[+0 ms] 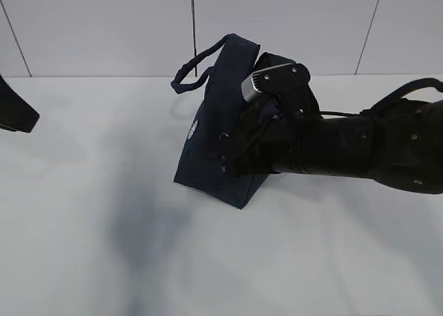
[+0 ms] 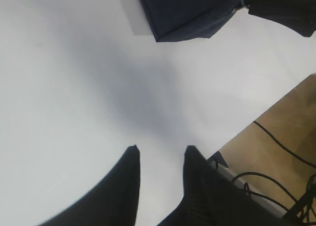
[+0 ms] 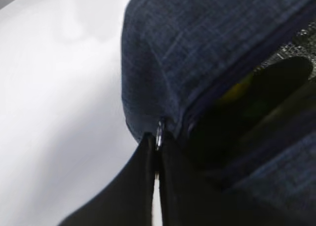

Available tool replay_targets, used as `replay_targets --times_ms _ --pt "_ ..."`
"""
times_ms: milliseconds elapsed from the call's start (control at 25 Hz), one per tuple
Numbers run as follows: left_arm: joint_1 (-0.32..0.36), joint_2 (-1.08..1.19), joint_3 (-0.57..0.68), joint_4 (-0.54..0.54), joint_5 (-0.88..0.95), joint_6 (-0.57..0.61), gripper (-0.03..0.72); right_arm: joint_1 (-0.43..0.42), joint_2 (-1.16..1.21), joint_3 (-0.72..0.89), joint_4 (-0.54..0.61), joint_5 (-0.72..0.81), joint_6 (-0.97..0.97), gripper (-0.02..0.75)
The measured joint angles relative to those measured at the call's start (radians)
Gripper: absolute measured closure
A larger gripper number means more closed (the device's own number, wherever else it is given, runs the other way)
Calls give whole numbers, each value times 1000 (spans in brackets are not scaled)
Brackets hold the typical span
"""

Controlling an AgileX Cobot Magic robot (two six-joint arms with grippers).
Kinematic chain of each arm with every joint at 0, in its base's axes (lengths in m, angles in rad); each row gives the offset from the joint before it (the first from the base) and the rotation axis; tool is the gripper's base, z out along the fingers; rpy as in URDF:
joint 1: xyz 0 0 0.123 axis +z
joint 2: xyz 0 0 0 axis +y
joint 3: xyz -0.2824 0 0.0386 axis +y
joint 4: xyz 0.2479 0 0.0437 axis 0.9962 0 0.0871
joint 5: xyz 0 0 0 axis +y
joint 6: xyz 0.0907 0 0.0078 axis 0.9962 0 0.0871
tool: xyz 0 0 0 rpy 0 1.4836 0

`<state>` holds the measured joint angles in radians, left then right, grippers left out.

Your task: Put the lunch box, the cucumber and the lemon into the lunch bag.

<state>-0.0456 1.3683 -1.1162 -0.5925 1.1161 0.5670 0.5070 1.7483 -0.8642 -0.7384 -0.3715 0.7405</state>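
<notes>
The dark navy lunch bag [image 1: 211,122] stands tilted on the white table, its loop handles up at the back left. My right gripper [image 3: 158,137] is shut on the bag's metal zipper pull [image 3: 159,128] at the end of the zipper. Through the open slit in the right wrist view a bit of yellow shows, the lemon [image 3: 236,91], inside the bag [image 3: 197,48]. The lunch box and the cucumber are hidden. My left gripper [image 2: 161,149] hangs open over bare table, well away from the bag [image 2: 187,13], with nothing between its fingers.
The right arm [image 1: 360,146] reaches in from the right and covers the bag's right side. Part of the left arm [image 1: 17,108] shows at the left edge. In the left wrist view the table's edge [image 2: 256,117] has cables [image 2: 276,142] and floor beyond it.
</notes>
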Motion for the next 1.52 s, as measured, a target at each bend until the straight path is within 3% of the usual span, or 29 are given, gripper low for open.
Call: replay_targets --times_ms 360,720,1200,1520 --pt "-174 159 0 32 -229 91 449 0 0 -67 -14 65 2 738" --pt "-320 306 0 32 -494 267 426 0 0 -74 -32 95 2 738" --pt "-355 356 0 29 -695 464 412 1 0 -74 -36 128 2 738" --pt "-462 390 0 24 -817 632 411 1 0 -74 -36 130 2 738"
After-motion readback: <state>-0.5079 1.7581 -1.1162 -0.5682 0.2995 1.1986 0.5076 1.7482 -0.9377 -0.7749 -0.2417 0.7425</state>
